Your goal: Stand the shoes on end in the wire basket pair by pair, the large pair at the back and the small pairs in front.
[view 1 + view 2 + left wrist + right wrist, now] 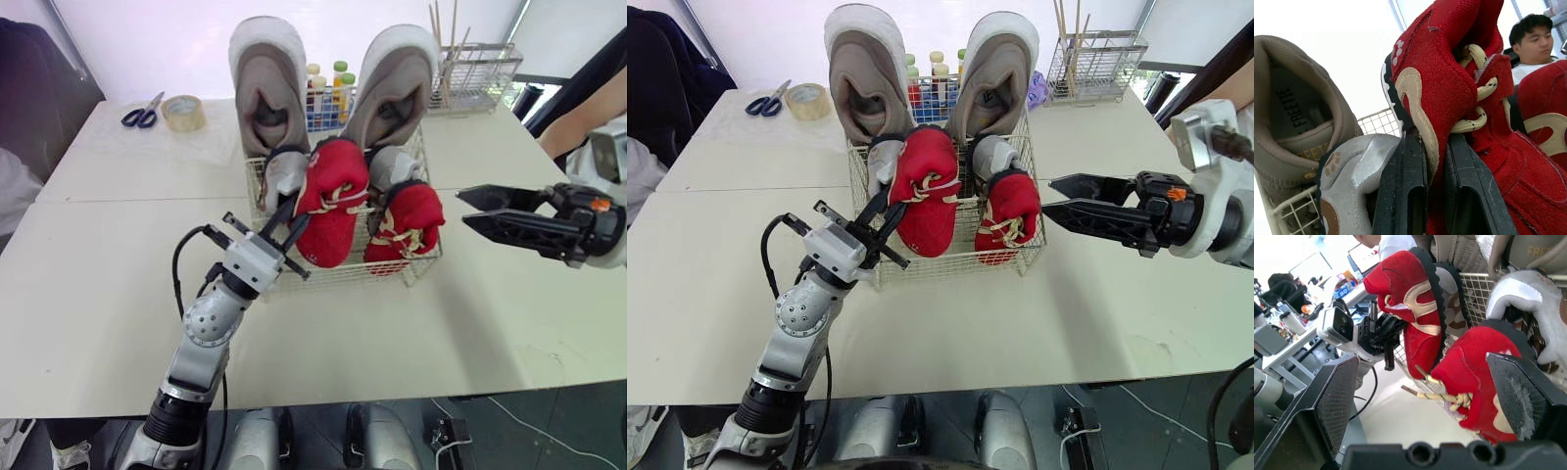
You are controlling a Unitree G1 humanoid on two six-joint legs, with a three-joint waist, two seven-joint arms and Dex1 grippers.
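Note:
The wire basket [338, 273] stands mid-table. Two large beige shoes [268, 83] [397, 83] stand on end at its back. In front of them are two small grey shoes [284, 168] [390, 164] and two small red shoes. My left gripper [286, 230] is shut on the side edge of the left red shoe [333, 196], which stands toe down at the basket's front left; the wrist view shows both fingers [1405, 191] pinching the red fabric [1444, 73]. The right red shoe [404, 225] leans at the front right. My right gripper [462, 208] hovers open just right of the basket, holding nothing.
Scissors [143, 111] and a tape roll [183, 113] lie at the back left. A rack of bottles [328, 93] stands behind the basket, and a wire holder with sticks [470, 73] at the back right. A person's arm [578, 122] is at the right edge.

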